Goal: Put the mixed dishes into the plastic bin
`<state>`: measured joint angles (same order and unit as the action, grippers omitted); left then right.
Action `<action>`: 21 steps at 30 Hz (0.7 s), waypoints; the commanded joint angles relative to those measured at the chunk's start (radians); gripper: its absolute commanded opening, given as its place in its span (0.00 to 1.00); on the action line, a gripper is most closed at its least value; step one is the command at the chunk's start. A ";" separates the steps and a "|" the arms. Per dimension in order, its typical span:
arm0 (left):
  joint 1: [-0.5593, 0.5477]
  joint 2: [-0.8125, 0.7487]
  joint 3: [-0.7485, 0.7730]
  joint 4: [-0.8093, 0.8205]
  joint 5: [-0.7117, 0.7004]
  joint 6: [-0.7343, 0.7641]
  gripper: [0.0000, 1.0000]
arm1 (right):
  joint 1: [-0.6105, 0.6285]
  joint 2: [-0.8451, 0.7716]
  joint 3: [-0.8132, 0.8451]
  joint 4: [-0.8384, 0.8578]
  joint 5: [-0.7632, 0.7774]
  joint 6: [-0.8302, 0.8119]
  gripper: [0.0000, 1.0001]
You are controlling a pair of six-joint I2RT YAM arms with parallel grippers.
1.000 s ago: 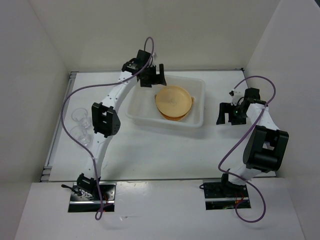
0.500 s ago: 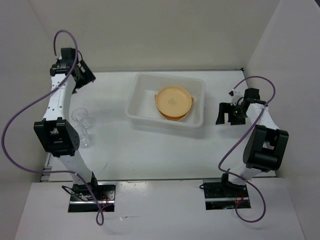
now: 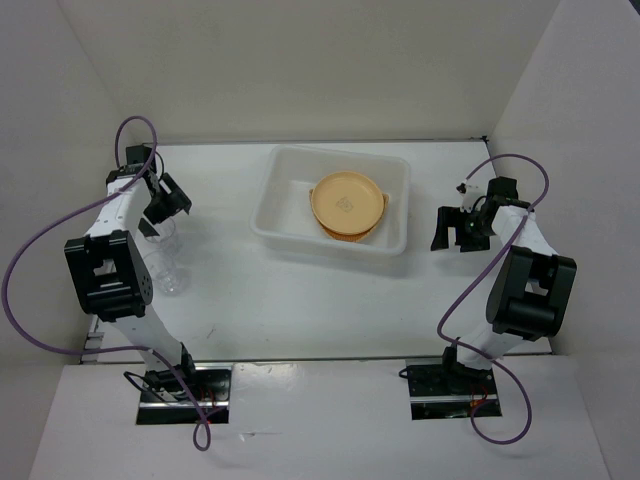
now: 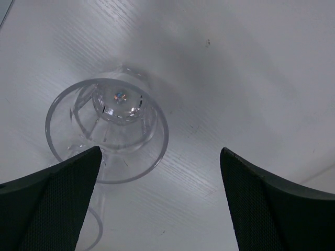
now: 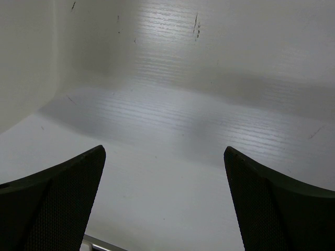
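The plastic bin [image 3: 268, 212] sits at the table's middle back. A stack of round orange-tan plates [image 3: 347, 205] lies inside it. Two small clear cups stand at the far left: one [image 3: 165, 238] just in front of my left gripper [image 3: 168, 205], the other [image 3: 172, 278] nearer. In the left wrist view the first cup [image 4: 107, 128] stands upright, ahead and to the left of the open, empty left gripper [image 4: 159, 209]; the second cup's rim [image 4: 97, 235] shows at lower left. My right gripper [image 3: 450, 230] is open and empty, right of the bin, over bare table [image 5: 165, 204].
White walls enclose the table on the left, back and right. The left wall is close to the cups and the left arm. The right wall [image 5: 26, 63] stands near the right gripper. A metal strip [image 3: 100, 300] runs along the table's left edge.
My left arm swung from above the bin's back-left corner out to the far left, then came down over the clear cups. The right arm has not moved.
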<state>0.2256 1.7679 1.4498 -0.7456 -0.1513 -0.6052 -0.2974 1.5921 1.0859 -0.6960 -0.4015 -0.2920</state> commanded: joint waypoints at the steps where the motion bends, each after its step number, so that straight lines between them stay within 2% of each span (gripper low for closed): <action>1: 0.009 -0.001 -0.017 0.075 0.018 0.025 1.00 | 0.000 0.003 0.002 0.007 -0.013 0.004 0.98; 4: 0.009 0.019 -0.040 0.098 0.018 0.036 1.00 | 0.000 0.003 0.002 0.007 -0.013 0.004 0.98; 8: 0.018 0.057 -0.040 0.118 0.027 0.054 0.93 | 0.000 0.003 0.002 0.007 -0.013 0.004 0.98; 9: 0.018 0.068 -0.049 0.127 0.027 0.055 0.85 | 0.000 0.003 0.002 0.007 -0.013 0.004 0.98; 11: 0.027 0.080 -0.049 0.138 0.054 0.064 0.77 | 0.000 0.003 0.002 0.007 -0.003 0.004 0.98; 12: 0.027 0.080 -0.049 0.138 0.055 0.073 0.68 | 0.000 0.003 0.002 0.007 -0.003 0.004 0.98; 16: 0.037 0.113 -0.025 0.150 0.075 0.082 0.50 | 0.000 0.003 0.002 0.007 -0.003 0.004 0.98; 18: 0.037 0.136 0.001 0.150 0.084 0.082 0.23 | 0.000 0.003 0.002 0.007 -0.003 0.004 0.98; 19: 0.037 0.136 0.012 0.150 0.084 0.082 0.06 | 0.000 0.003 0.002 0.007 -0.003 0.004 0.98; 20: 0.037 0.136 0.026 0.150 0.067 0.082 0.00 | 0.000 0.003 0.002 0.007 -0.003 0.004 0.98; 21: 0.037 0.136 0.038 0.150 0.053 0.082 0.00 | 0.000 0.003 0.002 0.007 -0.003 0.004 0.98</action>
<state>0.2554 1.8824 1.4487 -0.6239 -0.1013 -0.5289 -0.2974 1.5925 1.0859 -0.6964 -0.4007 -0.2920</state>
